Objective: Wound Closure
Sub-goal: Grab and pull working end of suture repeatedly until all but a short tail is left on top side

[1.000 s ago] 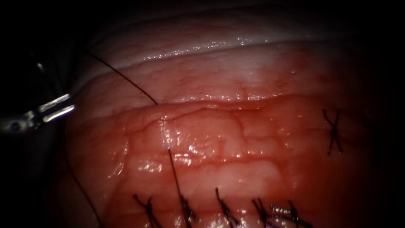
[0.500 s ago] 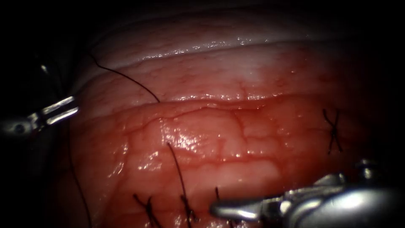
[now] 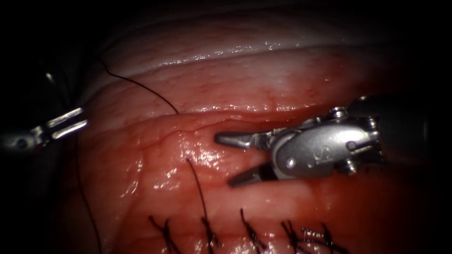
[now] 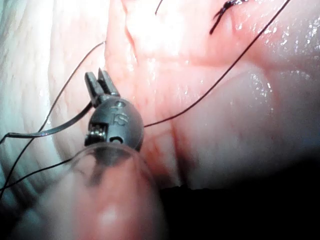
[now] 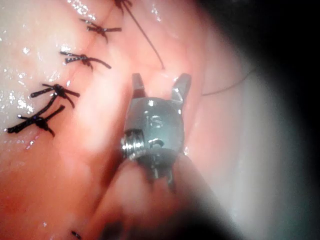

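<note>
right arm's silver needle driver [image 3: 227,160]: jaws spread wide, gripping nothing, hovering over the wet pink-red pork tissue [image 3: 263,80] mid-field

left arm's silver needle driver [image 3: 84,116]: parked at the far left edge, well apart from the right one; can't tell whether it grips anything

thin black suture thread [image 3: 141,87]: runs from the upper left down into the tissue at a fold, and a second length trails down the left side. A length of black thread comes out of the tissue and runs down to the row of dark knotted stitches [image 3: 249,230] along the lower edge, just beside the right tool's lower jaw tip

needle: not confirmed. Left wrist view has a thicker dark curved strand [image 4: 50,131] beside that tool's [image 4: 97,75] wrist, could be it. Can't tell if it's held or in the tissue

handling, my read: thread is light, limp and slick with the red fluid, so grip it flat and deep in the jaws, not at the tips. Tissue is soft and tears easily, take shallow bites. If that strand is the needle, it's stiff, so grab the body well back from the point

view diffs: right wrist view gives the right tool [image 5: 160,80] from behind, jaw gap clear, stitches in line beside it. Left wrist view shows thread crossing behind the left tool, which the endoscope loses in the dark
</note>
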